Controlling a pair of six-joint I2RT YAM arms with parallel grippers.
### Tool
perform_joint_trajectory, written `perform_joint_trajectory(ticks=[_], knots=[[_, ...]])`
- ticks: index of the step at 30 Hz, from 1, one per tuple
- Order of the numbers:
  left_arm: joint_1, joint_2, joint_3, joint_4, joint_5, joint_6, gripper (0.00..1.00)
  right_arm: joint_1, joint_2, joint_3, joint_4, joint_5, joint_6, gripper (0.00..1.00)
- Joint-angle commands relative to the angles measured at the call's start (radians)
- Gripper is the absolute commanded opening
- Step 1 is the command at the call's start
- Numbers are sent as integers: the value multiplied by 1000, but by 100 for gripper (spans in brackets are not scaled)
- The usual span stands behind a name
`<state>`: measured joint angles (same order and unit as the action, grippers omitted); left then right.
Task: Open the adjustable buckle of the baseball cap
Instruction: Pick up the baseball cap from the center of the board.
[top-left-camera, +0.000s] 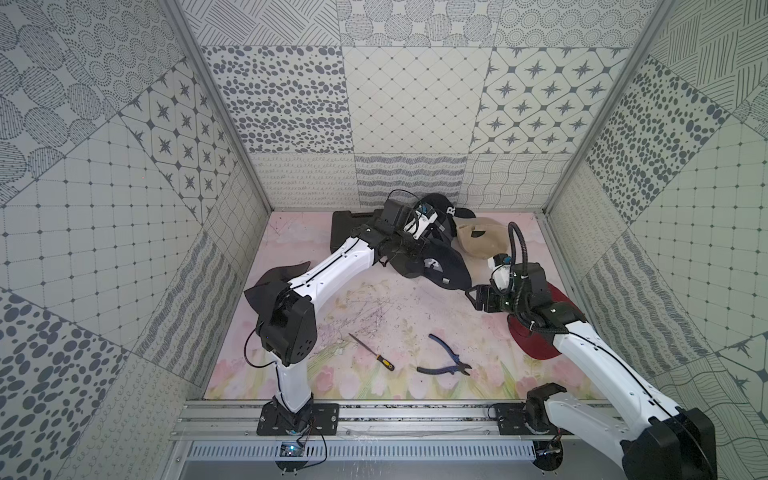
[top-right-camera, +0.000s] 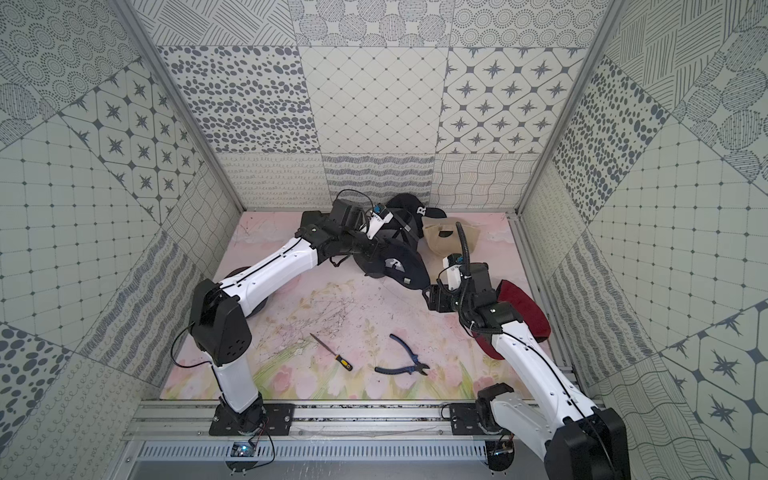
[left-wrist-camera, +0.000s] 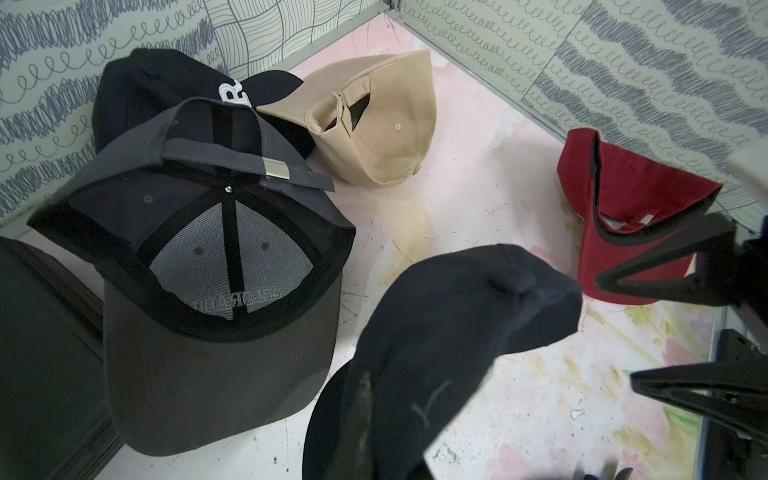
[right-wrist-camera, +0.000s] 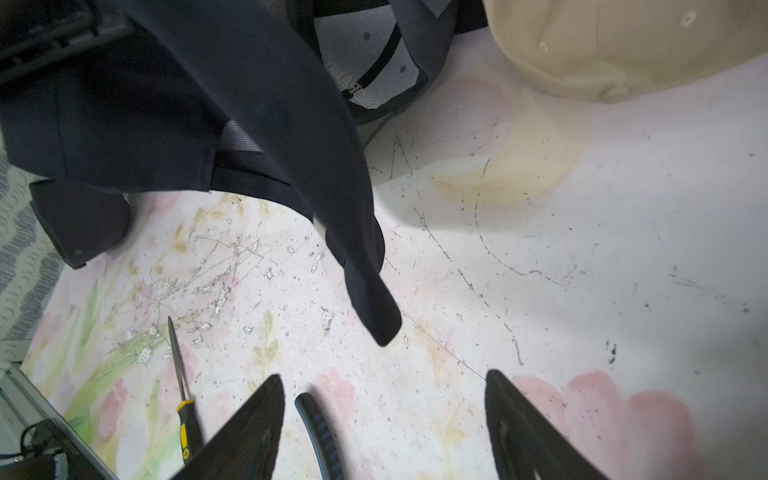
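- Both top views: the navy cap (top-left-camera: 436, 268) sits toward the far middle of the table (top-left-camera: 374, 299), with your left gripper (top-left-camera: 409, 249) at its far side and its metal buckle (top-left-camera: 445, 283) turned toward your right gripper (top-left-camera: 473, 296), just beside.
- Left wrist view: the left jaws are closed on the cap's cloth — the hold looks made.
- Right wrist view: the right jaws stand wide and empty; the strap (right-wrist-camera: 372, 307) hangs loose ahead of them.
- Whether the buckle has released, you cannot tell here — likely the strap pull remains.
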<state>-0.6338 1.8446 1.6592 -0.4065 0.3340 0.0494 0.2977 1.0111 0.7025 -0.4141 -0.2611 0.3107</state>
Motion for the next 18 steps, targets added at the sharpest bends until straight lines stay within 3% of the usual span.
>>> perform_joint_trajectory(ticks=[1,8,11,13,14,15,16,18], knots=[[1,-20,13,69,33,-163,0,-8,15,-13,179,-85,50,74],[2,-56,-34,90,56,-187,0,-23,99,5,265,-138,51,58],[3,-73,-48,90,49,-178,0,-23,131,34,255,-156,45,37],[2,-86,-49,71,30,-152,1,-23,140,54,237,-150,35,17],[2,-93,-47,61,14,-133,6,-23,141,65,223,-146,27,10],[2,-103,-49,52,2,-105,19,-23,141,80,205,-140,14,3],[4,-114,-55,51,-6,-78,35,-23,141,98,184,-133,-2,0],[11,-140,-80,69,-15,-35,49,-23,145,144,137,-114,-35,0]])
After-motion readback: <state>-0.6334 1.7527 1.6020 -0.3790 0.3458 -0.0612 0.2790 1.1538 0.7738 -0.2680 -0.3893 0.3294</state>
